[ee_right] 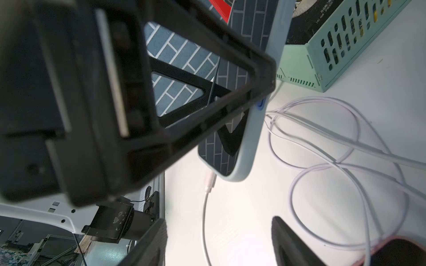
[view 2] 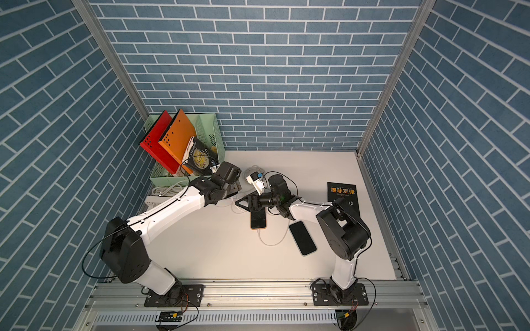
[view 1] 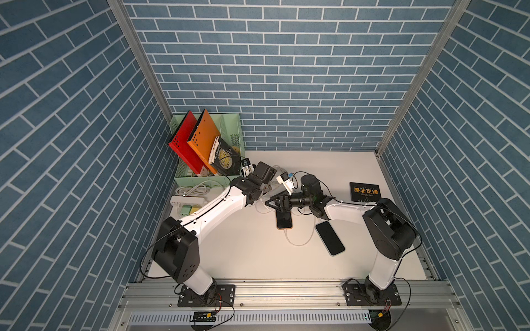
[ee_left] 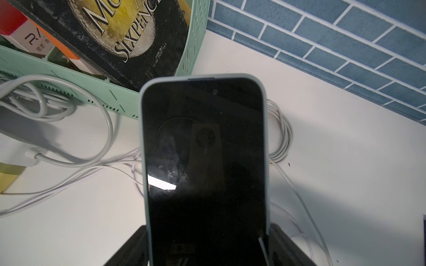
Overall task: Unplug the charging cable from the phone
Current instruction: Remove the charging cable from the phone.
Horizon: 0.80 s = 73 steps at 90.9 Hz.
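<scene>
The left gripper point(ee_left: 208, 239) pinches the phone point(ee_left: 205, 149) by its edges. The right gripper point(ee_right: 217, 222) has its jaws spread, with the cable point(ee_right: 204, 214) running between them and its plug point(ee_right: 210, 182) in the phone just beyond their tips.

A mint file rack point(view 1: 198, 180) holds a red folder point(view 1: 183, 140), an orange folder point(view 1: 205, 137) and a dark book point(view 1: 228, 160); a power strip point(view 1: 186, 200) lies beside the rack, a black book point(view 1: 364, 191) well apart.

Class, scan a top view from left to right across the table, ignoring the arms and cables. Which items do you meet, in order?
Green file rack → orange-cased phone → pale-cased phone → black book.
</scene>
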Each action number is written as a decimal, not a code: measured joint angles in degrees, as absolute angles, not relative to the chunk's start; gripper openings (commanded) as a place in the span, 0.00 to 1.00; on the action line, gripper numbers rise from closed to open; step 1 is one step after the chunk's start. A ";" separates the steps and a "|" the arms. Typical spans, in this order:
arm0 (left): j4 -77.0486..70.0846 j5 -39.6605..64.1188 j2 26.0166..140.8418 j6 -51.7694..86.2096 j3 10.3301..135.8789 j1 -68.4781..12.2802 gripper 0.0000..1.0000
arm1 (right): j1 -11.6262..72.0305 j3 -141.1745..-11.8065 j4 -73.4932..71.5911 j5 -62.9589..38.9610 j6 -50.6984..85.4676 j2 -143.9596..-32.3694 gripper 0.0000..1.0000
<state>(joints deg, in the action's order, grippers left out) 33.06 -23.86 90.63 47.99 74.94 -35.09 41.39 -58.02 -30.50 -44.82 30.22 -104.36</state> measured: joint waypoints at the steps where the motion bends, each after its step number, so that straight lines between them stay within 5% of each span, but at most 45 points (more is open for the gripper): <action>1: 33.06 -23.83 90.63 47.99 74.94 -35.09 0.33 | 41.41 -58.08 -30.50 -44.86 30.24 -104.44 0.71; 73: 32.16 -22.90 89.56 50.28 73.54 -34.72 0.33 | 42.17 -60.53 -33.54 -46.92 32.86 -108.14 0.58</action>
